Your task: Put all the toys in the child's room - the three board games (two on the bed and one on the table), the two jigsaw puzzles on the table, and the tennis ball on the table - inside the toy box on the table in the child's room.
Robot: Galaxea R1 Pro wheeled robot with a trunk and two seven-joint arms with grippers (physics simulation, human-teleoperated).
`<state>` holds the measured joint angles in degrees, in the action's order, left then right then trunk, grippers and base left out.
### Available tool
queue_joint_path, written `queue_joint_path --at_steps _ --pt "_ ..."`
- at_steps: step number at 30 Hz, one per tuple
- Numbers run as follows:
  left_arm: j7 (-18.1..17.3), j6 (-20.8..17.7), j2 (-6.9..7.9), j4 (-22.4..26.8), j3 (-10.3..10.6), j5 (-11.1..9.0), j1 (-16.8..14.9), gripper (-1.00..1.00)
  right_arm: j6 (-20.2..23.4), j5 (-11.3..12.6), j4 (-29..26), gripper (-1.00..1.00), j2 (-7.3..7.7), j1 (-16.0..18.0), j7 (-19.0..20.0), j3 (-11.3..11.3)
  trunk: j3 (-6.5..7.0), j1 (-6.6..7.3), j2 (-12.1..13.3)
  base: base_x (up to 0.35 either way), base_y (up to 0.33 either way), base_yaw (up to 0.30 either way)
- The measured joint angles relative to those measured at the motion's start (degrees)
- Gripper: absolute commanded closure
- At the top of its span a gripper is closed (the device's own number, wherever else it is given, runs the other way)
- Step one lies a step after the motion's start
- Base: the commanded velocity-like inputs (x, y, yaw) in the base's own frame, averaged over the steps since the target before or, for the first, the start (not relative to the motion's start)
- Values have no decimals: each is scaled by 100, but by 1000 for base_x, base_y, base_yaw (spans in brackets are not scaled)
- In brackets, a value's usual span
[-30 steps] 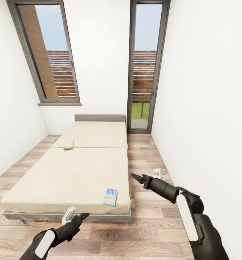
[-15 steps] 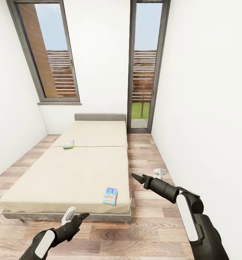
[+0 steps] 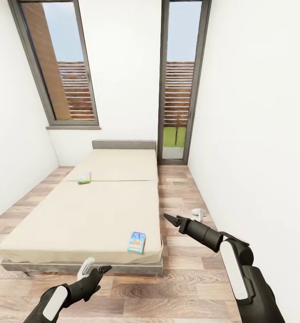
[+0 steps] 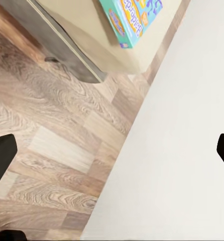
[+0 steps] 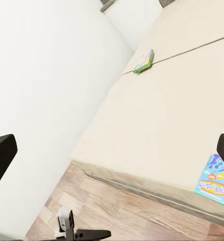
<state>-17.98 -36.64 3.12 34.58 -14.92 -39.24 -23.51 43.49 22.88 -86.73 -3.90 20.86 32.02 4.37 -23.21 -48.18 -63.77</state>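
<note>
Left hand [image 3: 96, 268] spread wide and empty, low before bed [image 3: 78, 220], light blue board game [image 3: 136, 242] just beyond

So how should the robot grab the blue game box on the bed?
The light blue game box lies flat near the foot corner of the bed, on the robot's right. It is probably best to come from above at the foot end and pinch across its two long edges, the narrower span.

Home bedrm: bed [image 3: 91, 211], wood floor [image 3: 181, 287], windows [image 3: 55, 63].
</note>
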Motion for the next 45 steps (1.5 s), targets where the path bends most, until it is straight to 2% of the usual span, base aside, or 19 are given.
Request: queue_joint_path --at_steps 5,9,13,16,22,28,45 --pt "-28 -371 6 -1 -209 -9 0 -100 -2 44 0 -100 1 1 -3 3 -90 -110 -201 0 0 0" --pt "-109 -448 6 3 -363 -11 0 -100 1 53 -5 -100 6 1 -1 10 -162 -198 -361 0 0 0" --pt "-580 -472 16 5 -434 -5 0 -100 0 55 -7 -100 9 -3 2 10 -234 -286 -522 0 0 0" --pt "-1224 -475 39 6 -448 9 0 -100 4 56 -8 -100 10 -3 4 9 -288 -352 -642 0 0 0" --pt "-1915 -450 99 18 -453 45 0 -100 6 57 -8 -100 3 -3 5 -3 -395 -483 -883 0 0 0" --pt "-2065 -442 182 23 -451 52 0 -100 6 56 -8 -100 1 -4 5 -4 -503 -615 -1124 0 0 0" --pt "-2088 -427 190 23 -453 74 0 -100 0 56 -1 -100 1 -3 5 -5 -809 -989 -1806 0 0 0"
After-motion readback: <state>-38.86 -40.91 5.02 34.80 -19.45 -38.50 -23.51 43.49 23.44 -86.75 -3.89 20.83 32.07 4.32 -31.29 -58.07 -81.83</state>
